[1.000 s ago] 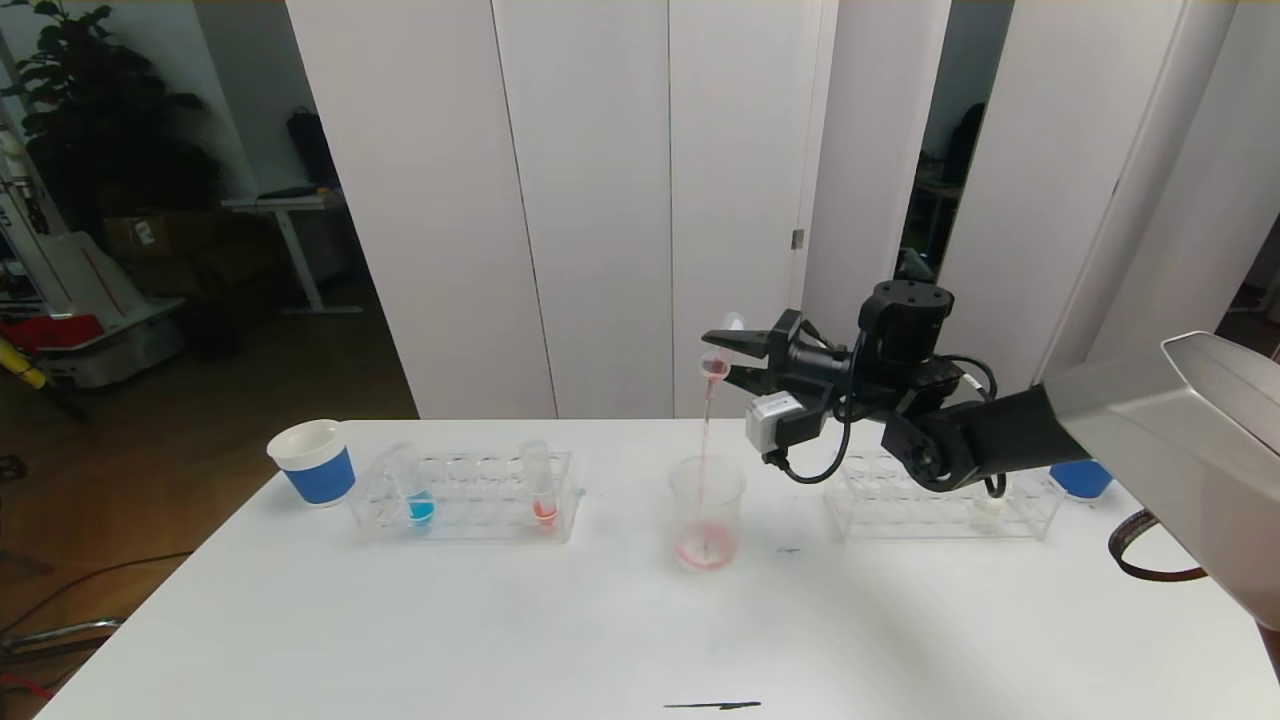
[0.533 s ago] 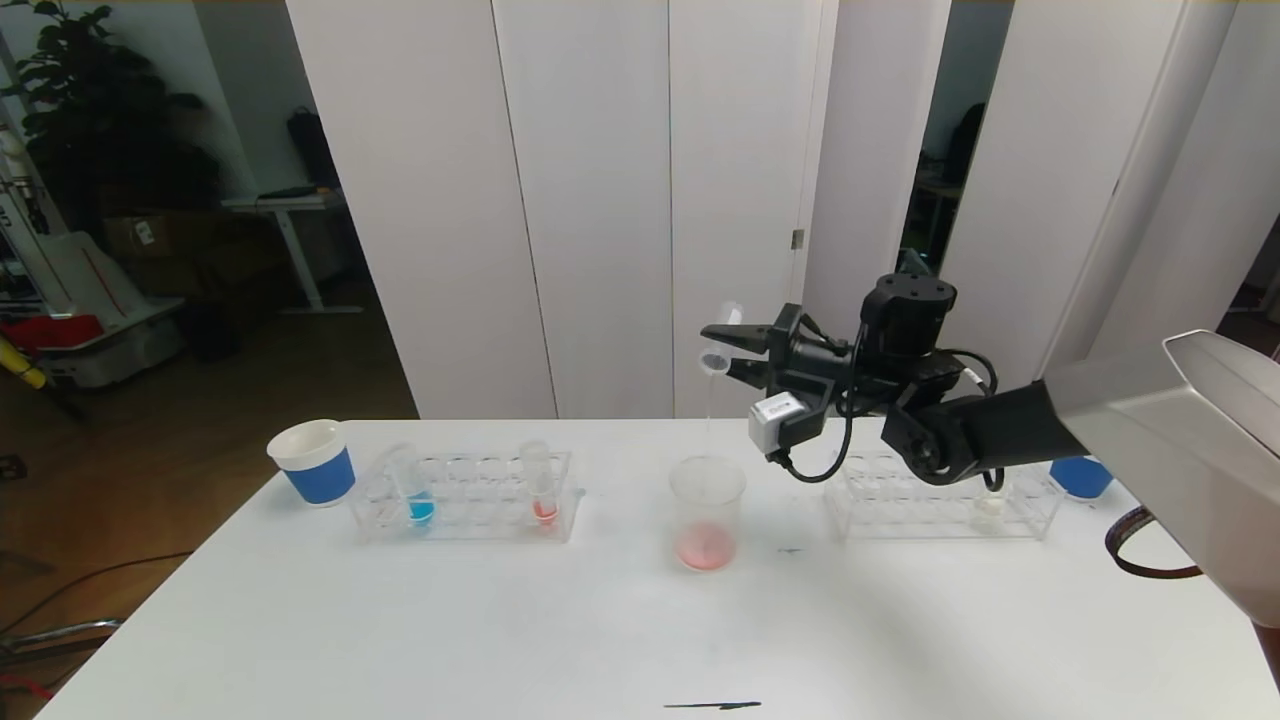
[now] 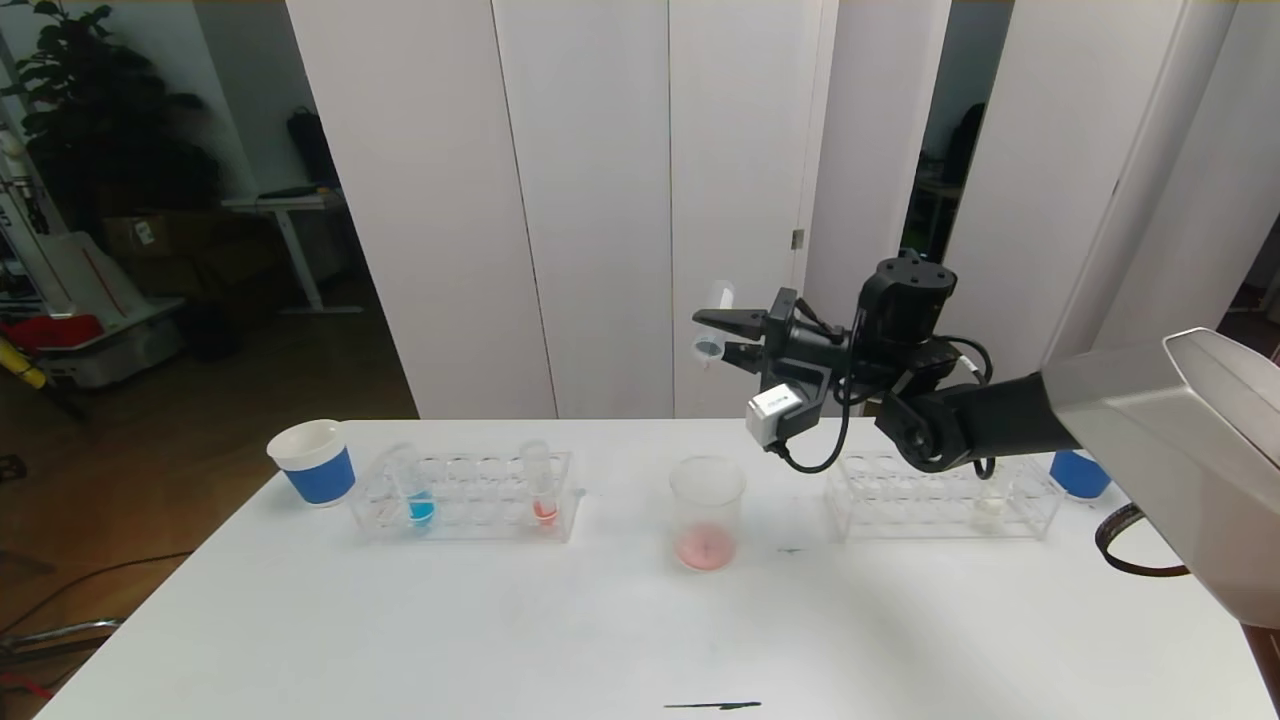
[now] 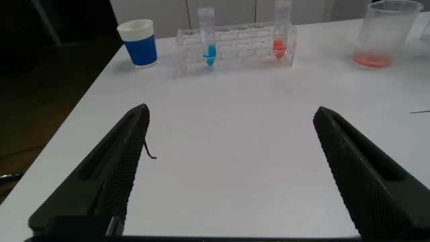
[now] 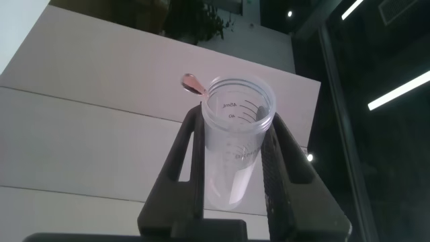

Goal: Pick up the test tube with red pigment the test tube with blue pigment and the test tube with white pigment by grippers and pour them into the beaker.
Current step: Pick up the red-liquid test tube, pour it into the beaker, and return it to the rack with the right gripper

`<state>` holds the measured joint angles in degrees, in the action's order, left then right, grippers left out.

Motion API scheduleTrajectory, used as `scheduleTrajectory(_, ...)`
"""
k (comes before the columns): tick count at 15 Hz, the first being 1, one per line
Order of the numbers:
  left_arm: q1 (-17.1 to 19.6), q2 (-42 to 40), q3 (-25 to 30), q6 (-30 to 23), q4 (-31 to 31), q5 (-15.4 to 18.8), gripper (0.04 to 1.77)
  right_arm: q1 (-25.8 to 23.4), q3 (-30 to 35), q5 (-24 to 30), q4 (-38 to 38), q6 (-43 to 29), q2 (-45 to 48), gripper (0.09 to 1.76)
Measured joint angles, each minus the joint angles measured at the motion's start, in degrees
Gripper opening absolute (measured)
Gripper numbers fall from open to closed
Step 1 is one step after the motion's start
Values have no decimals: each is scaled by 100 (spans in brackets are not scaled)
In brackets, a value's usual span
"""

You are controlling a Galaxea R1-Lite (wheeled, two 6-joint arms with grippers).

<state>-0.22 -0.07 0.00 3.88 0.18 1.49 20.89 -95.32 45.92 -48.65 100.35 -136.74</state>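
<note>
**Bench** (image 3: 600, 620): white, carrying two clear racks, two blue paper cups and the beaker.

**Beaker** (image 3: 707, 512): upright near the bench's middle, between the racks; shallow pink-red liquid at its bottom.

**Left rack** (image 3: 465, 497): holds the blue tube (image 3: 412, 490) toward its left end and a red tube (image 3: 540, 486) toward its right, both upright. A blue cup (image 3: 313, 462) stands just beside it on the left.

**Right rack** (image 3: 940, 500): holds the white tube (image 3: 988, 507), partly hidden by the arm. A second blue cup (image 3: 1080, 472) sits at its far right.

**Right end effector** (image 3: 722, 335): raised well above the beaker, clamped on an emptied tube (image 3: 713, 322) that lies tilted, mouth downward; one reddish drop hangs at the rim in the right wrist view.

**Left end effector** (image 4: 228, 168): low over the bare near bench, fingers spread wide, holding nothing.

**Step in hand**: the red pour looks finished; blue and white remain in their racks.

**Next move**: probably righting the empty tube and returning it to a rack slot, with care for the hanging drop, then taking the blue or white tube.
</note>
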Motion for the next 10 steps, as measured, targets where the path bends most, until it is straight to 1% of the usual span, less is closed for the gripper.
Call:
scheduleTrajectory(3, -5, 0, 0, -2, -2, 0, 174, 16, -18, -240, 15, -165, 113, 57)
scheduleTrajectory(5, -5, 0, 0, 0, -2, 0, 174, 21, 9, -657, 9, -639, 317, 57)
scheduleTrajectory(6, -5, 0, 0, 0, -2, 0, 174, 18, 22, -926, 9, -958, 435, 57)
scheduleTrajectory(8, -2, 0, 0, 2, 0, 0, 174, -4, 26, -1560, 6, -1825, 706, 57)
scheduleTrajectory(10, -2, 0, 0, 0, -2, 0, 174, -9, 26, -2302, -16, -2837, 965, 57)
